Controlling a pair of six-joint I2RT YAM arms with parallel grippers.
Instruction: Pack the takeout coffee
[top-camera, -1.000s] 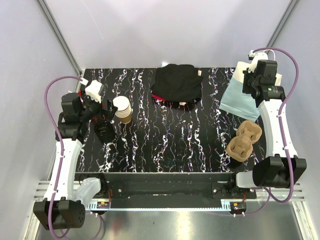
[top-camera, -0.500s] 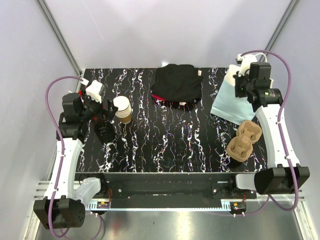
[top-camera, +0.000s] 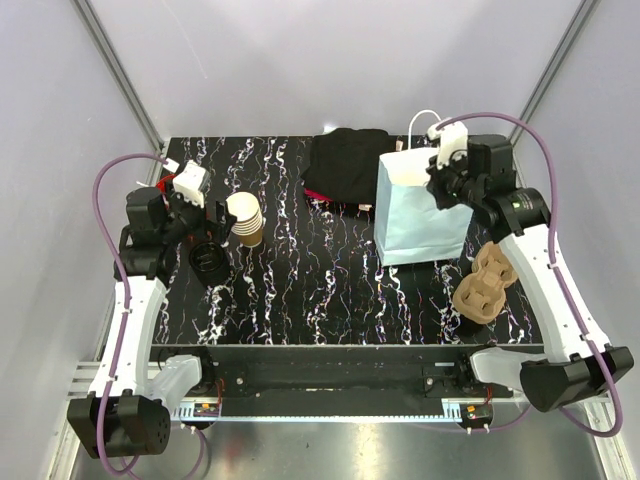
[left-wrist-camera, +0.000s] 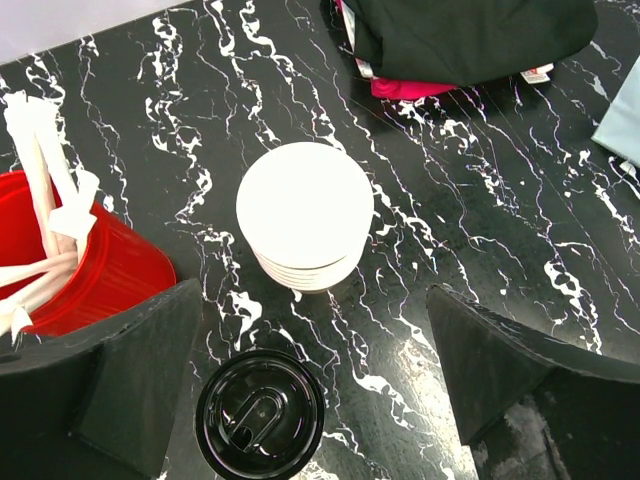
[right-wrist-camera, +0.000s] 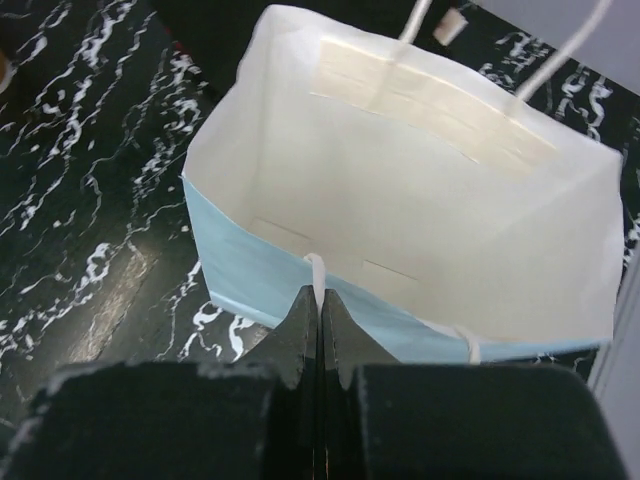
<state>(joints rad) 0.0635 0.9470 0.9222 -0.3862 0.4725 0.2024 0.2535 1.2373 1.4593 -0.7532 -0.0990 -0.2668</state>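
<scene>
The takeout coffee (top-camera: 207, 259), a cup under a round black lid (left-wrist-camera: 260, 413), stands at the table's left side. My left gripper (top-camera: 208, 232) hovers over it, open, its fingertips (left-wrist-camera: 140, 385) wide apart; the lid sits by the left finger, with nothing gripped. My right gripper (right-wrist-camera: 320, 298) is shut on the white cord handle of a light-blue paper bag (top-camera: 420, 212). The bag hangs upright at right of centre, and its white inside (right-wrist-camera: 420, 180) is open and holds nothing.
A nested stack of tan cups (left-wrist-camera: 305, 215) stands just beyond the coffee. A red cup of white straws (left-wrist-camera: 70, 275) is to its left. A black cloth bundle (top-camera: 350, 166) lies at the back centre, and a cardboard cup carrier (top-camera: 488, 281) at the near right.
My right arm has swung left from the far right corner, carrying the blue bag along with it. The left arm has not moved.
</scene>
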